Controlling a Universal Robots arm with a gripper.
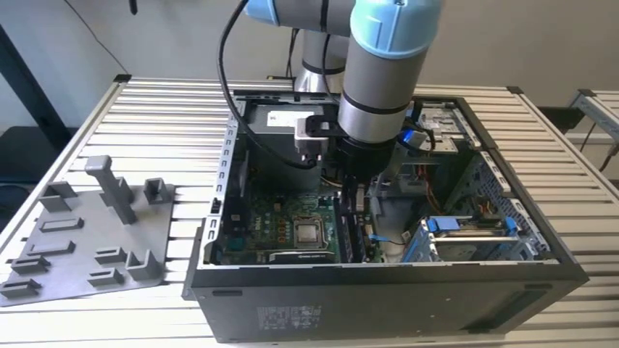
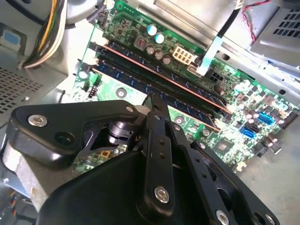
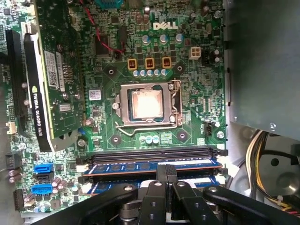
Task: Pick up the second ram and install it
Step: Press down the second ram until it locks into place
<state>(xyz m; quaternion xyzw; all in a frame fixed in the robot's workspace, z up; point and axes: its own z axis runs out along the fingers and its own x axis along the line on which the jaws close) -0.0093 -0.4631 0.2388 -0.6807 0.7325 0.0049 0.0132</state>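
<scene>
I've got the arm down inside the open PC case [image 1: 541, 254], gripper [image 3: 165, 174] right over the RAM slots [image 3: 154, 152] on the motherboard [image 3: 197, 93]. Fingers look pressed together at the tips, directly above a stick standing in the slots; they don't pinch it, at most they just push on its top edge. I take that stick to be the second ram [image 2: 154, 91]: in the second wrist view it lies in the slot bank, parallel to a neighbouring stick [image 2: 154, 70].

Risks, my call: if the stick isn't square in its slot, pressing down could tilt it or seat one end only; latches may not click. Off-centre push could skid the fingertips onto the adjacent stick.

Counts: two sticks seated or nearly so, one black slot strip bare in the first wrist view, one CPU socket [image 3: 147, 104], one graphics card [image 3: 54, 70], one grey tray [image 1: 87, 239] outside the case on the exterior view's left, one tall post [image 1: 114, 185] on it.
</scene>
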